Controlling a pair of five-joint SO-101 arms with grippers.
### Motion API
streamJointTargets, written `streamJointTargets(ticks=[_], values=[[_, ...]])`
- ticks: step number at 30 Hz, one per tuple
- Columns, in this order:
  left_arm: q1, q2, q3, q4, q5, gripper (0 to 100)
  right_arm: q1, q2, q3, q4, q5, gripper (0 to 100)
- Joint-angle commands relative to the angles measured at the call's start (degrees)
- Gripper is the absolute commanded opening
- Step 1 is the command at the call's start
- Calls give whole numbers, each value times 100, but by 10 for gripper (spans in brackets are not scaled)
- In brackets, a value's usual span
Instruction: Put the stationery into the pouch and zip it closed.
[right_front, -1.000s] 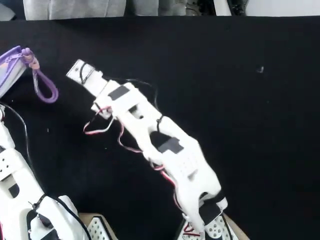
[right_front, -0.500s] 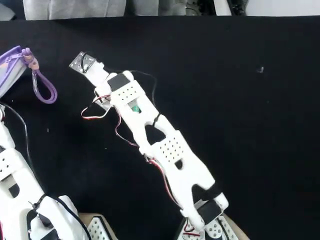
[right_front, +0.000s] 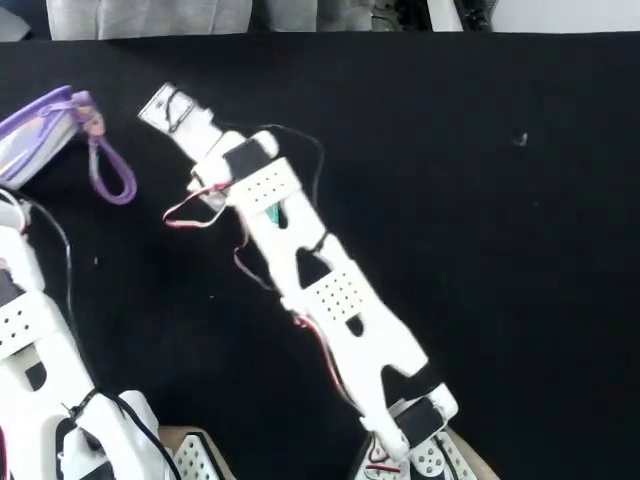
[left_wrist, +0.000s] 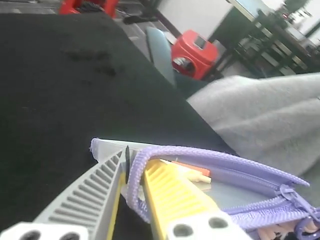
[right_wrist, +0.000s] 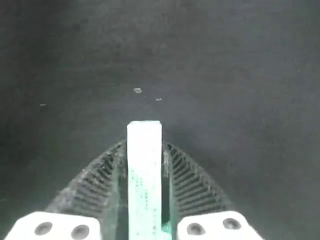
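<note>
Black counter (right_front: 480, 200). Purple pouch (right_front: 45, 125) at the counter's left edge, mouth unzipped, wrist loop (right_front: 112, 175) hanging beside it; orange stationery (left_wrist: 187, 170) lies inside. Left gripper (left_wrist: 131, 161) pinches the pouch's zip rim. Right gripper (right_wrist: 144, 147), over the counter's far-left part near the pouch, clamped on a flat white bar (right_wrist: 144, 175) with green print

The desk (right_front: 500, 250) wears black matt cloth with a faint nap. The pouch (left_wrist: 215, 157) has a woven purple fabric zip edge and a smooth, slightly shiny grey panel, and the left claw (left_wrist: 132, 162) on it is ribbed matt plastic, grey and yellow. The right claw (right_wrist: 145, 146) is dark ribbed plastic around a smooth white strip (right_wrist: 144, 175).
</note>
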Motion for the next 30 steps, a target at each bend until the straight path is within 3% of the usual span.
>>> streamJointTargets(ticks=[1, 7, 13, 17, 22, 30], values=[[453, -105, -154, -158, 79, 29, 360, -954, -338, 35, -18, 11], [989, -114, -171, -9, 53, 29, 501, -1736, -338, 695, -18, 11], [1402, -633, -690, 1310, 35, 29, 519, -2756, -338, 1389, -475, 11], [1631, -1380, -602, 1723, 0, 30, 536, -3495, -330, 1679, -949, 11], [2070, -2374, -119, 1741, -527, 30, 686, -4277, -268, 1688, -1319, 11], [2281, -3121, 321, 1714, -571, 30, 791, -5376, -22, 1705, -2022, 11]])
